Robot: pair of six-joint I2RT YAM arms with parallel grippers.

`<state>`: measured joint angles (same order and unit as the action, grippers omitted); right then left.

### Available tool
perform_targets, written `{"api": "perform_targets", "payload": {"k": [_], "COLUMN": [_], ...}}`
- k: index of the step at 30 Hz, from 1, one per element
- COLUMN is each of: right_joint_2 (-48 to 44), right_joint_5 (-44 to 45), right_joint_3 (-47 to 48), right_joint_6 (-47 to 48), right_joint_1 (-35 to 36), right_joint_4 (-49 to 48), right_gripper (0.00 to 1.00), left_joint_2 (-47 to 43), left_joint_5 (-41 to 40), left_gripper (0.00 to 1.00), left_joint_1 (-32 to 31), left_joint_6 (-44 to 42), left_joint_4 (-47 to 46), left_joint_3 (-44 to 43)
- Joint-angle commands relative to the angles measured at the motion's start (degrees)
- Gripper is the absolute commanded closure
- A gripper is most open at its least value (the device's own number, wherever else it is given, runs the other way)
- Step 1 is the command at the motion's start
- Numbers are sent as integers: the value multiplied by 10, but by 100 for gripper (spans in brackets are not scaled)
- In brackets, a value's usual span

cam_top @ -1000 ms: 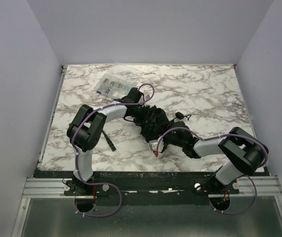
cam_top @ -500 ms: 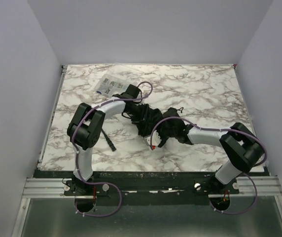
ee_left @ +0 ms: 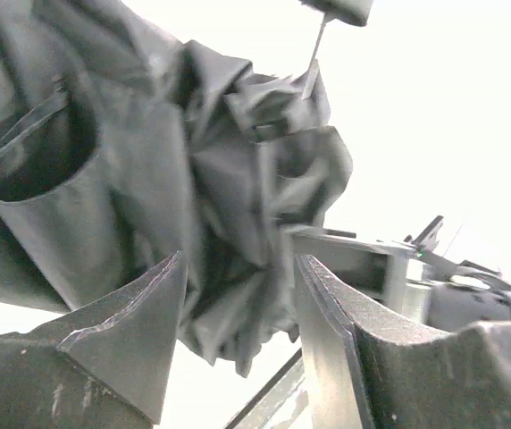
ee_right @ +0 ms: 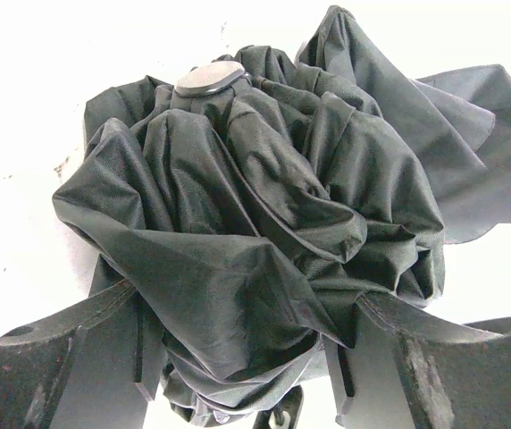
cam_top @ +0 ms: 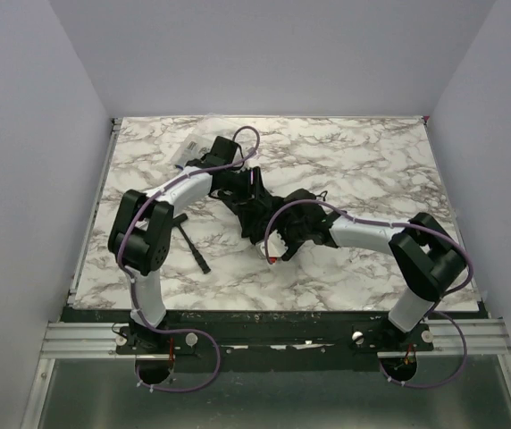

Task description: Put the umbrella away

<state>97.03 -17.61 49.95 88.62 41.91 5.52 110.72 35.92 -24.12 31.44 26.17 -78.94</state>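
The umbrella (cam_top: 257, 207) is a crumpled bundle of dark fabric lying mid-table between both arms. My left gripper (cam_top: 247, 191) is at its far-left side. In the left wrist view its fingers (ee_left: 144, 326) stand apart, with folds of the umbrella (ee_left: 220, 179) hanging loosely between them, so the left gripper (ee_left: 239, 261) is open. My right gripper (cam_top: 278, 232) comes in from the near right. In the right wrist view the bunched umbrella (ee_right: 255, 206) fills the space between its fingers and touches both, so the right gripper (ee_right: 247, 295) is shut on it. A round cap (ee_right: 209, 79) tops the bundle.
A clear plastic packet (cam_top: 193, 152) lies at the back left, behind the left arm. A small black-handled tool (cam_top: 193, 243) lies on the marble table (cam_top: 381, 170) left of the umbrella. Plain walls close in on three sides.
The left arm swung toward the back left and its jaws widened. The umbrella bundle shifted up and left, and the right gripper stayed almost in place, narrowing around the fabric.
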Motion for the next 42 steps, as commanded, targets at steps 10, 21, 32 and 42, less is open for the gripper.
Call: {"api": "perform_targets", "payload": {"k": [10,21,32,42], "right_joint_2": [105,75,26,6], "right_joint_5": [-26,-24,-25,-13], "right_joint_3": [53,30,-22,-58], "right_joint_6": [-1,-48,-78,-75], "right_joint_1": [5,6,10,33], "right_joint_4": [293,277,168,43], "right_gripper": [38,40,40,38], "left_joint_2": [-143,-61,1,77], "left_joint_5": [-157,-172,-80,31], "left_gripper": [50,71,94,96], "left_joint_1": [29,11,-42,-102], "left_joint_6": [26,37,17,-16], "left_joint_4": [-65,-61,-52,-10], "left_joint_3": [120,125,94,37]}}
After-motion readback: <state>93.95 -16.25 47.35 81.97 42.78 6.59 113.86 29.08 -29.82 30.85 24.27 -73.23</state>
